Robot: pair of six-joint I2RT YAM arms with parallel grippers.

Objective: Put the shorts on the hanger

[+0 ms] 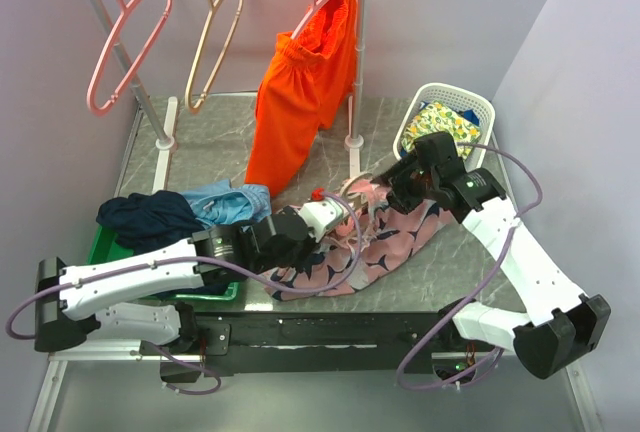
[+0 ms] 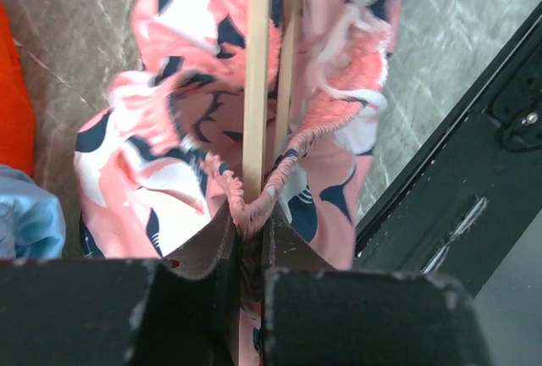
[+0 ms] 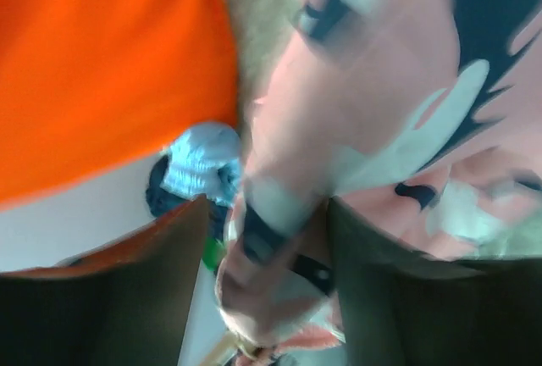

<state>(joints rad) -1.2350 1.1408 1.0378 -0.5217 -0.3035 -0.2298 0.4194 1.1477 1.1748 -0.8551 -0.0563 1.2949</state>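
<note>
Half done, I think: the hanger (image 2: 257,69) pokes into the shorts (image 2: 169,154). The left gripper (image 2: 248,230) pinches the waistband (image 2: 313,133); the right gripper (image 3: 267,239) is open. Next, pull cloth along.

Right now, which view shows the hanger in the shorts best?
Left wrist: the hanger shows sharply, bars among the shorts. Top external has it mostly covered; right wrist is blurred, with perhaps a beige tip.

shorts (image 3: 381,129) blurred in right wrist view | hanger (image 2: 257,86) cut off at top edge
</note>
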